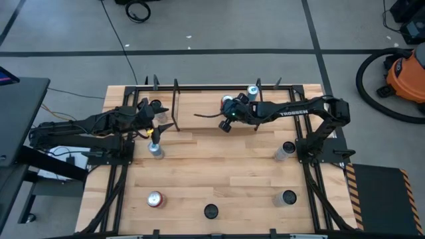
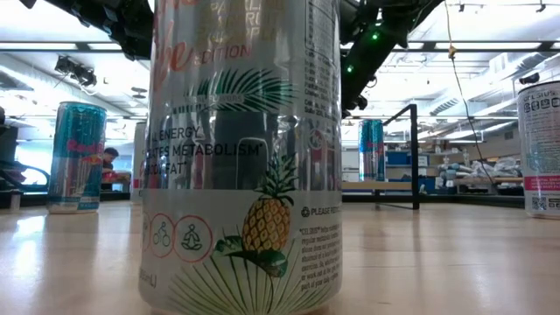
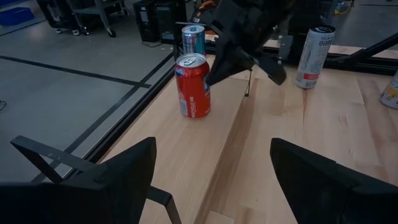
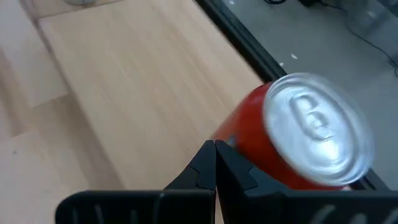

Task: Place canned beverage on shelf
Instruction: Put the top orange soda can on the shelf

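Pale blond wood-plank surface [image 1: 219, 166], framed in black rods. Red cylindrical can with silver top [image 3: 193, 85], white lettering down its side. Behind it, teal-and-silver slim can [image 3: 193, 39]. White tall can with dark print [image 3: 314, 56]. Closest in low view: white-silver can patterned with yellow pineapple and green palm fronds [image 2: 243, 157]. Orange round vacuum body [image 1: 406, 74] with black hose, on grey floor.

Shelf [image 1: 199, 109] board mostly bare between rods; red can [image 1: 228, 101] and teal can [image 1: 252, 91] crowd its far right end, right arm [image 1: 292, 113] above. Table [image 1: 219, 172] centre open; cans ring near edge [image 1: 155, 199] and sides [image 1: 285, 150].
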Controlling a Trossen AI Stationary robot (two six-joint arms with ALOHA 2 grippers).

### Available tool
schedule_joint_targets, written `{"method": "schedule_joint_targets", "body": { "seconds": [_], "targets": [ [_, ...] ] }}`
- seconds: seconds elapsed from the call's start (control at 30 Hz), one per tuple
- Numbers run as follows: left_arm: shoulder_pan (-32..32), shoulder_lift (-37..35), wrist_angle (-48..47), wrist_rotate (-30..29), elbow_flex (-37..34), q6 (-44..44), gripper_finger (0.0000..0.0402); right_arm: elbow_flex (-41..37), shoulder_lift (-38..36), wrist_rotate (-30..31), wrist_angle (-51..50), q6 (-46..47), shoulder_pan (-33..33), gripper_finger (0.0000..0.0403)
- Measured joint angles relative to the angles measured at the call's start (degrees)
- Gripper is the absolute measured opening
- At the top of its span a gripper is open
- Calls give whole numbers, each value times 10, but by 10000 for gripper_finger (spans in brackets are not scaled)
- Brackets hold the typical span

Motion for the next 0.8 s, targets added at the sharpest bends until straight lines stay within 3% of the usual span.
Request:
{"method": "schedule_joint_targets", "body": {
  "seconds": [0.8],
  "targets": [
    [0, 0, 0, 0, 0, 0, 318, 0, 0, -7, 20, 12, -54, 7]
  ]
}}
